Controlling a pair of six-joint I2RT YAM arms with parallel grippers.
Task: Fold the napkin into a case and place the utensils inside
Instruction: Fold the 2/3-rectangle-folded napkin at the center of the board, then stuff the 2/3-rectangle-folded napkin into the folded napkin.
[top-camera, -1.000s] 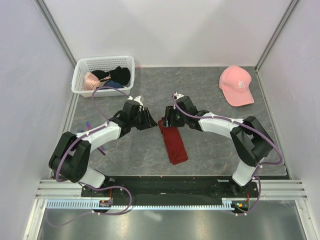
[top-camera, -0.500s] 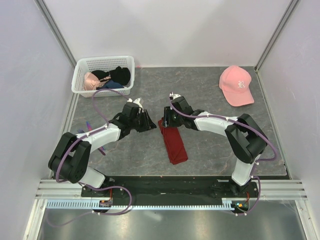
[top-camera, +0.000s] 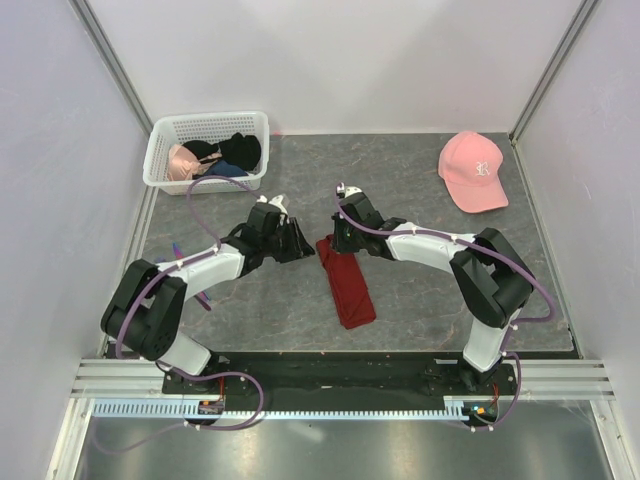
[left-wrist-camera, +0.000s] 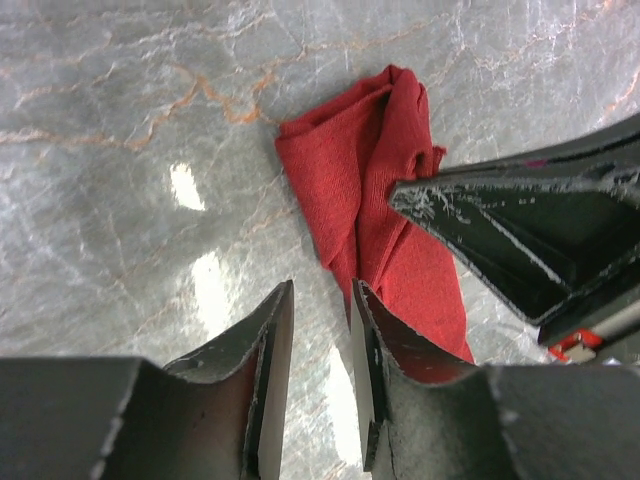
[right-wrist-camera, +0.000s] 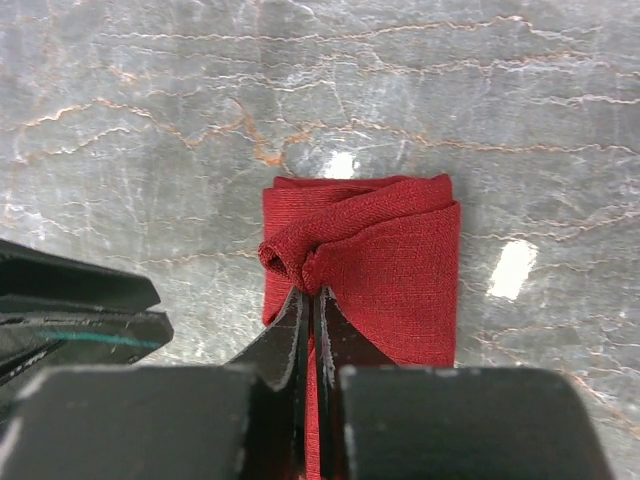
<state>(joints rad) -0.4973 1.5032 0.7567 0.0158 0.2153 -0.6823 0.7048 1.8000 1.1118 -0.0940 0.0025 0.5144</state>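
The napkin (top-camera: 346, 282) is a dark red cloth folded into a narrow strip, lying mid-table between the two arms. My right gripper (right-wrist-camera: 310, 296) is shut on a small bunched fold at the left corner of the napkin's (right-wrist-camera: 390, 255) far end. In the top view the right gripper (top-camera: 336, 236) sits over that end. My left gripper (left-wrist-camera: 320, 325) is open with nothing between its fingers, low over bare table just left of the napkin (left-wrist-camera: 370, 190). In the top view the left gripper (top-camera: 300, 246) is close beside the strip. The utensils do not show plainly in any view.
A white basket (top-camera: 160, 155) holding black and pink garments stands at the back left. A pink cap (top-camera: 473, 170) lies at the back right. Small blue-purple pieces (top-camera: 180, 252) peek out beside the left arm; I cannot tell what they are.
The right gripper has shifted slightly left and closed, pinching a fold at the napkin's far end. The left arm has hardly moved.
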